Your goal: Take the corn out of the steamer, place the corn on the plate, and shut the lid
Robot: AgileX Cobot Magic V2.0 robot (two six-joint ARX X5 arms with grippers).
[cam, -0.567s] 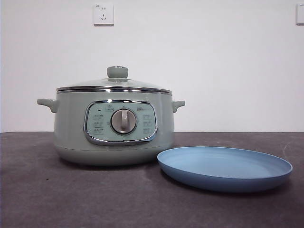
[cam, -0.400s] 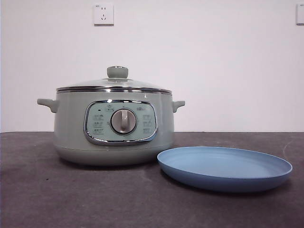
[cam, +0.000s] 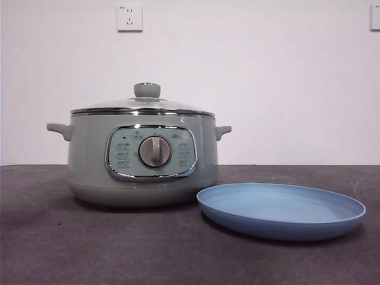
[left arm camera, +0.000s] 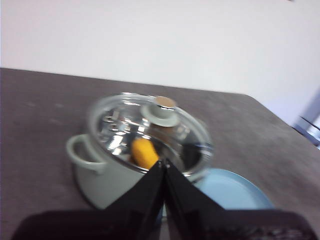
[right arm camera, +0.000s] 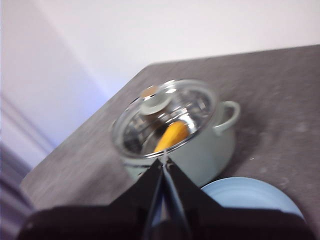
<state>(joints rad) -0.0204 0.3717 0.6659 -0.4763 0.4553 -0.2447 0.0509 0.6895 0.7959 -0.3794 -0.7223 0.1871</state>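
The sage-green steamer (cam: 142,160) stands left of centre on the dark table, its glass lid (cam: 142,107) with the green knob (cam: 146,90) closed on it. The yellow corn (left arm camera: 144,152) lies inside and shows through the lid in both wrist views (right arm camera: 171,135). The light-blue plate (cam: 280,211) lies empty to the right of the steamer. My left gripper (left arm camera: 164,164) is shut and empty, held above and away from the steamer (left arm camera: 107,175). My right gripper (right arm camera: 164,161) is shut and empty, also held above the steamer (right arm camera: 200,150). Neither arm shows in the front view.
A white wall with a socket (cam: 129,18) stands behind the table. The dark table surface (cam: 89,249) runs in front of the steamer and plate. The table's edges show in the wrist views (right arm camera: 75,145).
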